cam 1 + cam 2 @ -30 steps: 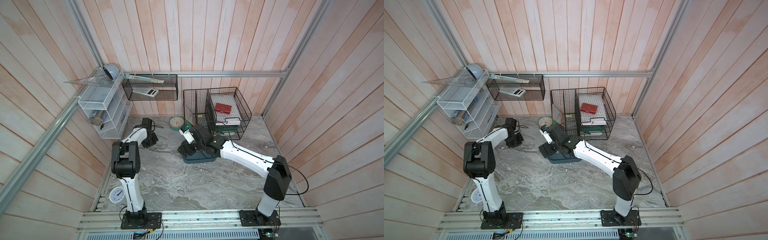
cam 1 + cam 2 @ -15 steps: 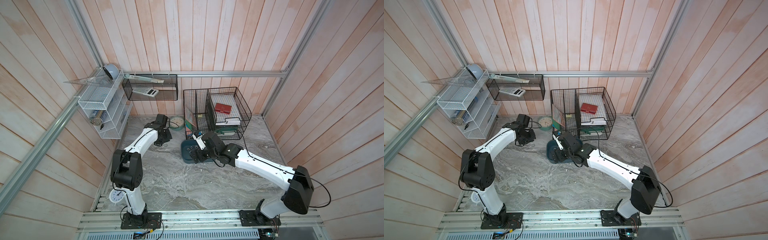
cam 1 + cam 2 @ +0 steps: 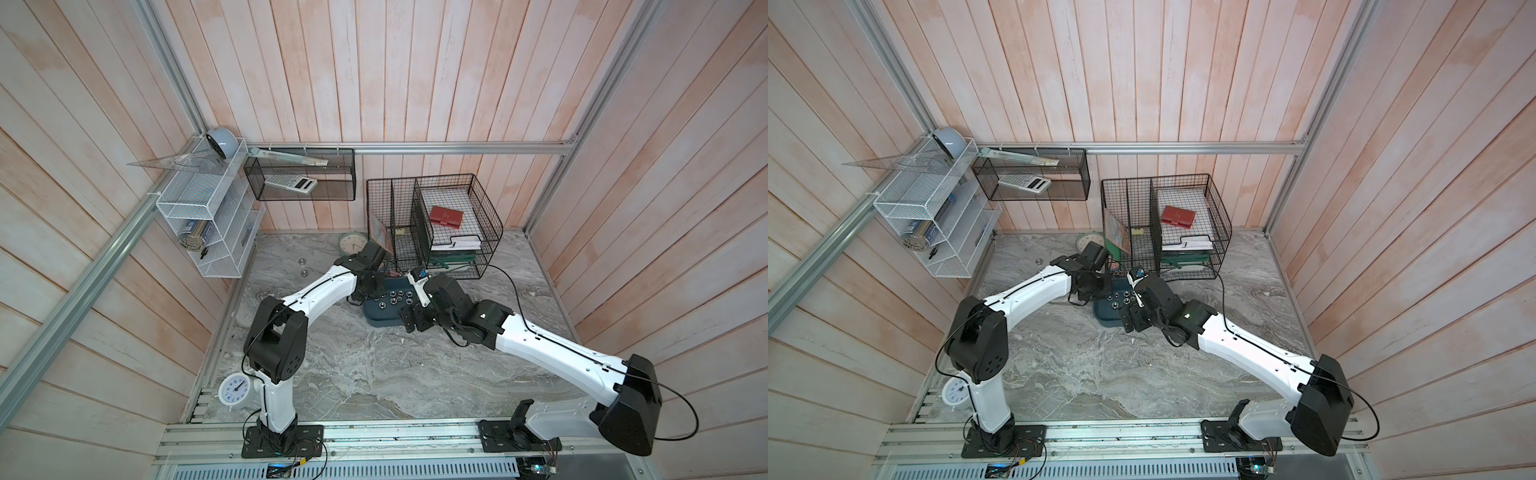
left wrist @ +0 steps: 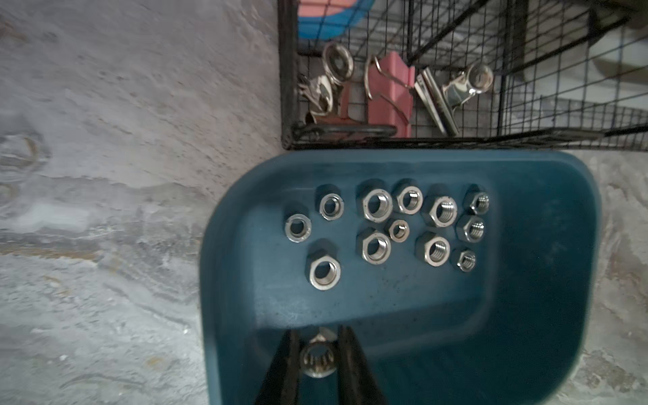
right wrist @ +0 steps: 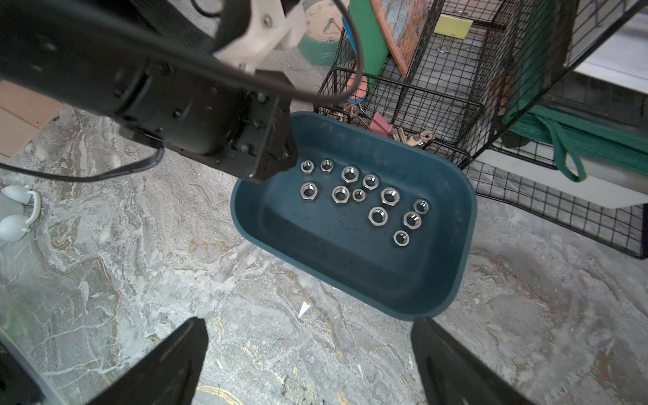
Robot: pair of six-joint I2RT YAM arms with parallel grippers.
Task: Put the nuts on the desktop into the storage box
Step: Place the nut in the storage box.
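Observation:
The dark teal storage box [image 3: 384,319] [image 3: 1105,312] [image 4: 526,168] [image 5: 438,280] sits on the grey marble desktop [image 3: 374,374], against the wire organiser. Several silver nuts [image 4: 377,205] [image 5: 350,174] lie flat on its floor. My left gripper [image 4: 319,333] [image 3: 368,291] hangs over the box's left end, shut on one nut [image 4: 318,357]. Two more nuts [image 3: 301,261] [image 3: 304,272] lie on the desktop at the far left; a top view shows one nut [image 3: 1039,261]. My right gripper [image 5: 308,321] [image 3: 411,322] stands open and empty over bare desktop just off the box's near edge.
A black wire-mesh organiser [image 3: 440,224] with binder clips [image 4: 385,94] stands right behind the box. A round green clock [image 3: 351,242] lies at the back. A white clock [image 3: 235,388] stands by the left arm's base. Wire shelves [image 3: 208,224] hang on the left wall.
My left arm has swung right from the far-left desktop to above the box, staying shut. My right arm has pulled back off the box toward the near side, still open.

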